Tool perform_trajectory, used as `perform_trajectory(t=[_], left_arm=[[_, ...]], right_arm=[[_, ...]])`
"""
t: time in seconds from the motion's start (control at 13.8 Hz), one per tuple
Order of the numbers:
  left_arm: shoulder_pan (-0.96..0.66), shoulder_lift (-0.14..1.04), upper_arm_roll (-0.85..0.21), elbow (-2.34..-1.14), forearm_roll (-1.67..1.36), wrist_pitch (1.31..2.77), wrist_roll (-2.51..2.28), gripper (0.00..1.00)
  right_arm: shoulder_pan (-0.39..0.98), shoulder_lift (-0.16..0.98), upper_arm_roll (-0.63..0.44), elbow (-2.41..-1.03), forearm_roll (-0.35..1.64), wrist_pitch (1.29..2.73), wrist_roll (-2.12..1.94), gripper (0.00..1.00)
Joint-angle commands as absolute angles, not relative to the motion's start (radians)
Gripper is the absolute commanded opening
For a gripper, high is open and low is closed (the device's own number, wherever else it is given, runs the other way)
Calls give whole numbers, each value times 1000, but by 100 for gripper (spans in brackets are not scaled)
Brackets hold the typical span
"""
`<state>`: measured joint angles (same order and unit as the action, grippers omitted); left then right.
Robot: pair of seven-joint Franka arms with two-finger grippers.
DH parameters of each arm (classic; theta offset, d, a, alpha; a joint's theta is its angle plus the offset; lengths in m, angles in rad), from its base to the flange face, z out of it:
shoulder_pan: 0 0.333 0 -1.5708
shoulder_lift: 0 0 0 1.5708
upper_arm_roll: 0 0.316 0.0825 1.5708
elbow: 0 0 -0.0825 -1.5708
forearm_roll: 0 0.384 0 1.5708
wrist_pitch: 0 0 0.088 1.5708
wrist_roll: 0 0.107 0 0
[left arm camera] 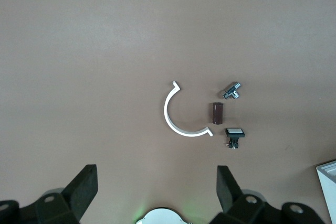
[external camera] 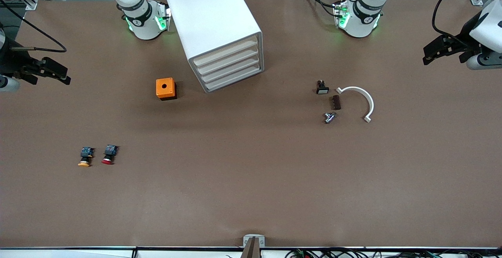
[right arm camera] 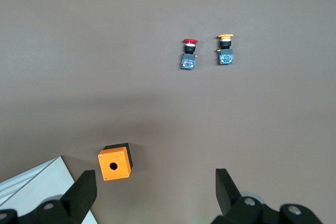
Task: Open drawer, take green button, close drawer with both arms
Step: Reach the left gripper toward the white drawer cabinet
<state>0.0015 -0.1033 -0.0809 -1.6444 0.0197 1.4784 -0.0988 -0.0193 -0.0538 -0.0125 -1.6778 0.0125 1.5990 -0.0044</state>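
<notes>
So, in the front view the white cabinet stands between the two arm bases, its four cream drawer fronts all pushed in and angled toward the front camera; the drawer to be opened cannot be told apart from the other three. The green-capped button is not in sight anywhere (presumably it lies inside one of the closed drawers). Nearer the camera than the cabinet, toward the right arm's end, sit an orange box, then a red-capped button and an orange-capped button. Toward the left arm's end of the cabinet lie a white curved clip, a brown block, a small white-faced switch and a metal fitting. The left tool and the right tool hang well apart from the cabinet, at the ends of the tabletop.

In the left wrist view, the left tool is spread wide and grips nothing; a corner of the cabinet shows at the edge.

In the right wrist view, the right tool is likewise spread wide and empty, over the orange box.

The risks I judge: pulling the wrong drawer, since all look alike; the light cabinet sliding if one arm pulls without the other bracing it; and mistaking the exposed red or orange buttons for the target.
</notes>
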Motion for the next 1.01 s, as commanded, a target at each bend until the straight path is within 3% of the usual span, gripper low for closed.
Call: perform_trajectory(t=[0.0, 0.22, 0.36, 0.94], left_arm=[[6, -98, -81, -1620, 15, 1454, -94, 100], [2, -68, -78, -1591, 24, 1456, -94, 100], [8, 38, -77, -1527, 28, 1436, -91, 100], [-84, 316, -95, -1526, 9, 1505, -447, 100]], right_arm=[[-31, -80, -11, -1700, 9, 1617, -14, 100], [-35, -80, -11, -1698, 0, 1620, -17, 100], [-35, -80, -11, -1697, -3, 1624, -43, 100], [-37, -80, -11, -1697, -3, 1621, -49, 100]])
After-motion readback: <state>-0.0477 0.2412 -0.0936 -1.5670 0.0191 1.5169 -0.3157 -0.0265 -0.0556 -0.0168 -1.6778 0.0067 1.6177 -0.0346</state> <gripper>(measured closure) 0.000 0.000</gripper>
